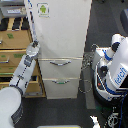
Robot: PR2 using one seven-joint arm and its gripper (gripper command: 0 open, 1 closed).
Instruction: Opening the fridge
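Dark flooring (pixel 95 30) surrounded the white fridge (pixel 62 30), which stood shut mid-frame beside a tan drawer cabinet (pixel 15 50), while the tool (pixel 34 46) touched its upper door's left edge, grip state impossible to tell.

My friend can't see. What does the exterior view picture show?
A white robot arm reaches up to the left edge of a tall white fridge, its hand at the door's side. The fridge has a green sticker and two drawers below; another robot stands on the view's right.
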